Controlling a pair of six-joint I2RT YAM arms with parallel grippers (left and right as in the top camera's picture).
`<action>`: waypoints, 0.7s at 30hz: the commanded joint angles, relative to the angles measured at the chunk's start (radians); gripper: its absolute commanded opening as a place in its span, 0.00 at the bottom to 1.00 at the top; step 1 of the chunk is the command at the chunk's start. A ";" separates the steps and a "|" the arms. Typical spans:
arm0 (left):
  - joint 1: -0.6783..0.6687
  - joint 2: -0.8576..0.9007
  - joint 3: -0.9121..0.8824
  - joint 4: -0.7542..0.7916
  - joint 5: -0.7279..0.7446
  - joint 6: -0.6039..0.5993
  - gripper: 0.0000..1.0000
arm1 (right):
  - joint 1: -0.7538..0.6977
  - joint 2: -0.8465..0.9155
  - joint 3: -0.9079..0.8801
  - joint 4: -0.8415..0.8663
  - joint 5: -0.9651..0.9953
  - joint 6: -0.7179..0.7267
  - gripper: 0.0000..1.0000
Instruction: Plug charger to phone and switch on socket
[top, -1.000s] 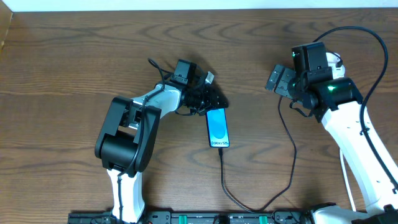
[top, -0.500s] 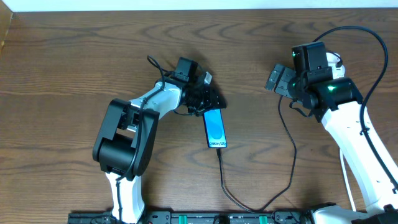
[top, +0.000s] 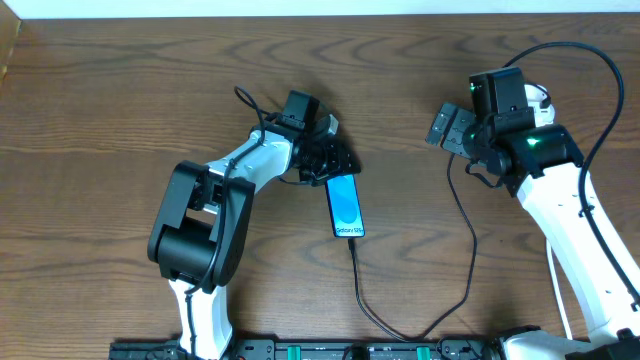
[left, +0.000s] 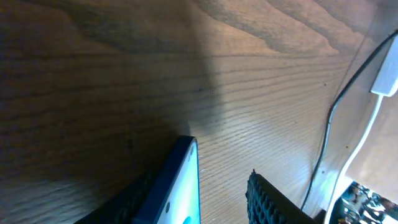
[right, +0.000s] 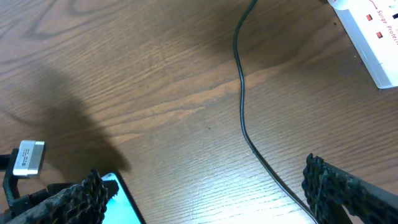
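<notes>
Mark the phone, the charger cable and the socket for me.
phone (top: 347, 205): overhead view, middle of its screen.
charger (right: 242, 93): right wrist view, midway along the thin black cable.
socket (right: 373, 46): right wrist view, white top face.

Reads as a robotics lab bench rather than a home or shop. Shows a left arm (top: 200, 225) and a right arm (top: 560, 200), white and black, rising from a black rail (top: 320, 350) at the near edge of a wood-grain counter (top: 110, 100) — thick black cable (top: 604, 62) looping off the right one, green status light (top: 535, 141) glowing on it.
</notes>
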 joint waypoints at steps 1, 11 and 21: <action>0.006 0.055 -0.038 -0.037 -0.220 0.006 0.50 | 0.002 0.004 -0.008 0.003 0.005 -0.018 0.99; 0.006 0.055 -0.038 -0.040 -0.230 0.006 0.51 | 0.002 0.004 -0.008 0.002 0.005 -0.018 0.99; 0.006 0.055 -0.038 -0.055 -0.286 0.006 0.51 | 0.002 0.004 -0.008 0.002 0.005 -0.018 0.99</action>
